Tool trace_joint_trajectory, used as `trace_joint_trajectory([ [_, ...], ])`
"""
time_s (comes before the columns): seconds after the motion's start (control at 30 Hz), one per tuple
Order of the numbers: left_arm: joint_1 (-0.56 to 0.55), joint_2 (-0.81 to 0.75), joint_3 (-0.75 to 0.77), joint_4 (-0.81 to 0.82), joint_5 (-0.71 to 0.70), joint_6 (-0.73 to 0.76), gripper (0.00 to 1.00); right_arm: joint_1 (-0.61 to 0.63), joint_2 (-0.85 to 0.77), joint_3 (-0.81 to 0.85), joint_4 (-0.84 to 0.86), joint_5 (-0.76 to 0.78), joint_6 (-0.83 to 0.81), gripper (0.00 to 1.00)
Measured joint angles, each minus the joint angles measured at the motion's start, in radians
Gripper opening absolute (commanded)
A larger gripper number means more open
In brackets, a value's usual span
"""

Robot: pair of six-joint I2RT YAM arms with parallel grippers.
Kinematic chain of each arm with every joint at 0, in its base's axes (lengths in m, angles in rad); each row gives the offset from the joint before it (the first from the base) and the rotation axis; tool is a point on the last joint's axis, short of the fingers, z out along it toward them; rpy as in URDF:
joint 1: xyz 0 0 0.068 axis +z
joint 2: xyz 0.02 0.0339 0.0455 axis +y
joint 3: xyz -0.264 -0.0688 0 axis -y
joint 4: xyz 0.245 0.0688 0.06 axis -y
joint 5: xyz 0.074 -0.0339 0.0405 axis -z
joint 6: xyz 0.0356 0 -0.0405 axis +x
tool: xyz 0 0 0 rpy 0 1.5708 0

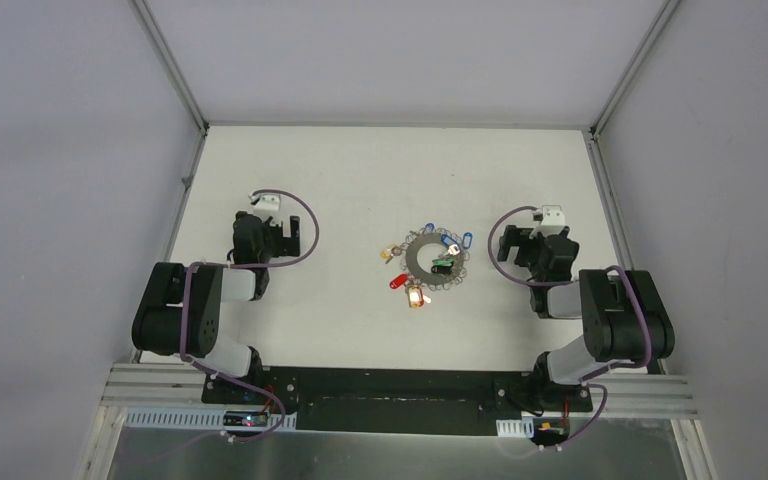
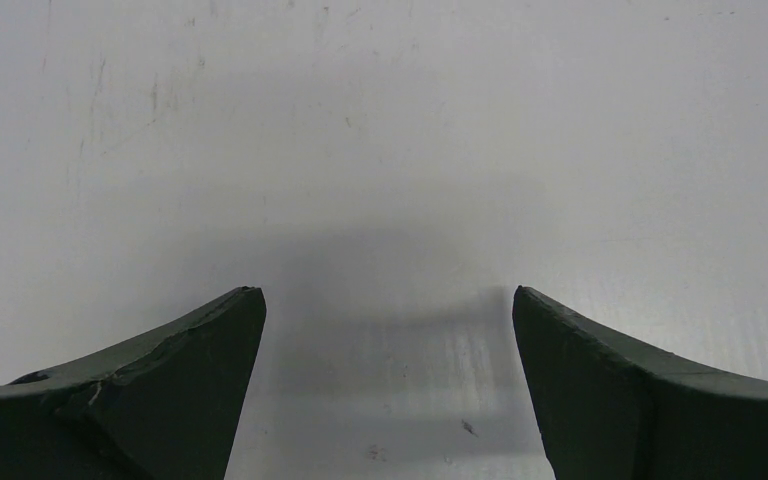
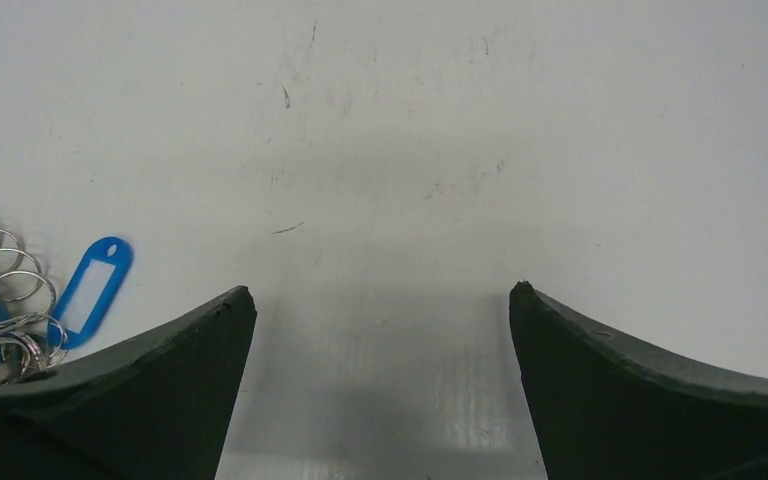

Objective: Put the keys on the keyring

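Note:
The keyring [image 1: 409,262], a large chain-like silvery ring strung with small keys, lies mid-table between the arms. A blue-tagged key [image 1: 465,241] rests at its right rim; its blue tag [image 3: 95,290] also shows at the left edge of the right wrist view, beside small split rings [image 3: 5,285]. A green-tagged key [image 1: 441,265] lies inside the ring's right part. My left gripper [image 1: 282,238] hangs open over bare table, well left of the ring, as seen too in my left gripper [image 2: 388,300]. My right gripper [image 1: 508,245] is open just right of the ring, empty in the wrist view [image 3: 380,300].
Red [image 1: 397,283], orange [image 1: 417,297] and yellowish [image 1: 388,252] tags fan out from the ring's left and near side. Another blue tag [image 1: 428,229] lies at its far side. Grey walls enclose the white table [image 1: 340,170] on three sides.

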Motion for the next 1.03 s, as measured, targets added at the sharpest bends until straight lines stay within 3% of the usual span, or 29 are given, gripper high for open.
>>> trace_joint_trajectory([
  [0.3,-0.001,0.001,0.0,0.045,0.014,0.002,0.99,0.0,0.022,0.082,-0.034,0.005,0.008,1.0],
  [1.03,-0.001,0.002,0.0,0.056,0.014,0.002,0.99,-0.001,0.023,0.085,-0.046,0.042,0.023,1.0],
])
